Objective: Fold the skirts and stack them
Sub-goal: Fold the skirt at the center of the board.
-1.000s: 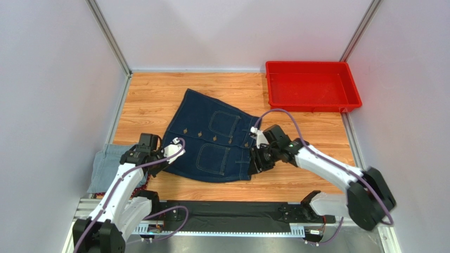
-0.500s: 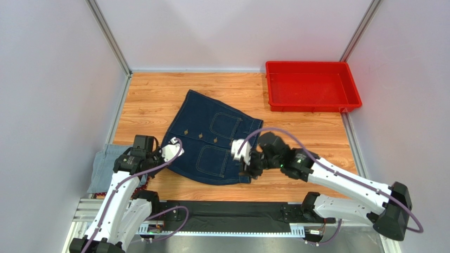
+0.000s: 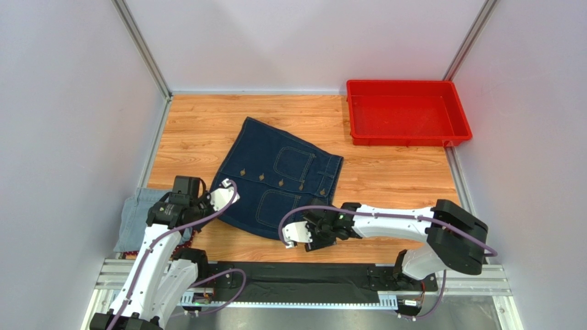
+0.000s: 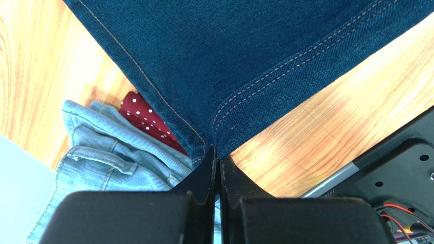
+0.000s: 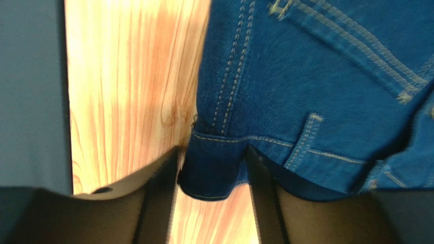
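Judging by how things lie, the task is roughly two-thirds done, with 1 skirt left to fold. The light blue-grey skirt (image 3: 136,218) sits at the left near corner of the table (image 3: 207,124). The left wrist view shows the dark red dotted skirt (image 4: 144,116) tucked beneath it, only a small patch peeking out. These 2 appear to form the start of the stack, though the denim looks rumpled at its edge and I cannot tell how neatly either is folded.

The navy skirt (image 3: 275,172) lies spread open in the middle of the table, buttons and pockets facing up, with no fold in it yet. Its left near corner reaches just beside the pile and partly overlaps it.

Only the left arm has hold of this skirt, along its near edge. The left jaws are pressed closed on the hem corner, the cloth pinched between the tips. The right jaws are open around the waistband corner, with the thick seam in the gap between them.

What is left is to fold the navy skirt over and set it on top of the other 2. The red tray (image 3: 408,83) stands apart at the far right.
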